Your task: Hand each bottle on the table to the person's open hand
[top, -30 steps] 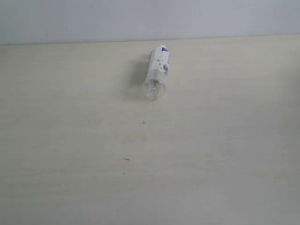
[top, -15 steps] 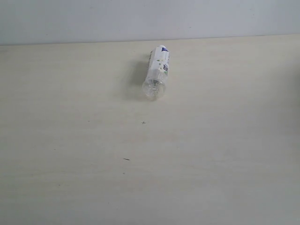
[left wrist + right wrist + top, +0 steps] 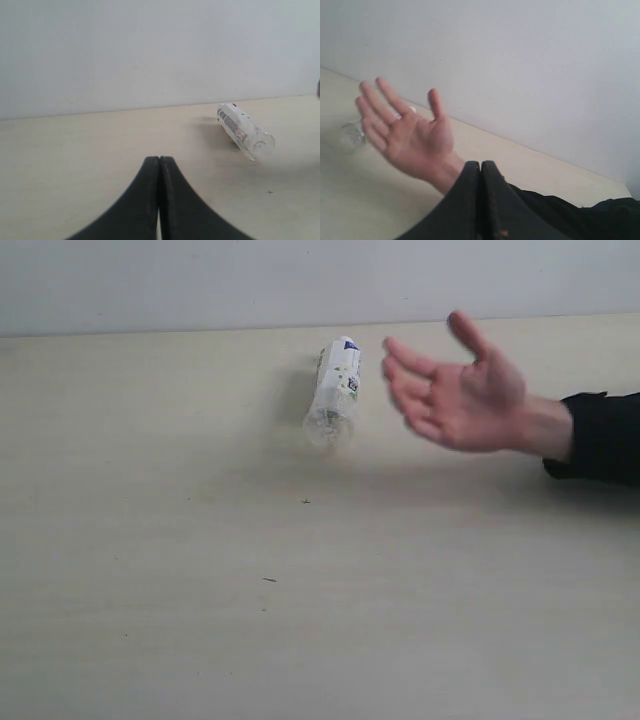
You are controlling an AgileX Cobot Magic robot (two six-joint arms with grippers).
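Observation:
One clear bottle [image 3: 334, 392] with a white printed label lies on its side on the pale table [image 3: 200, 570], near the far edge by the wall; its clear base faces the exterior camera. The left wrist view shows the same bottle [image 3: 242, 130] lying some way ahead of my left gripper [image 3: 159, 159], whose black jaws are pressed together and empty. A person's open hand [image 3: 460, 390], palm up, reaches in from the right in a black sleeve, just right of the bottle. In the right wrist view my right gripper [image 3: 480, 163] is shut and empty, close behind the hand [image 3: 410, 135]. Neither gripper shows in the exterior view.
A white wall [image 3: 300, 280] runs behind the table's far edge. The black sleeve [image 3: 600, 435] crosses the table's right side. A few tiny dark specks [image 3: 306, 502] mark the surface.
The person's open hand has come in from the right and now hovers beside the bottle. The bottle has not moved.

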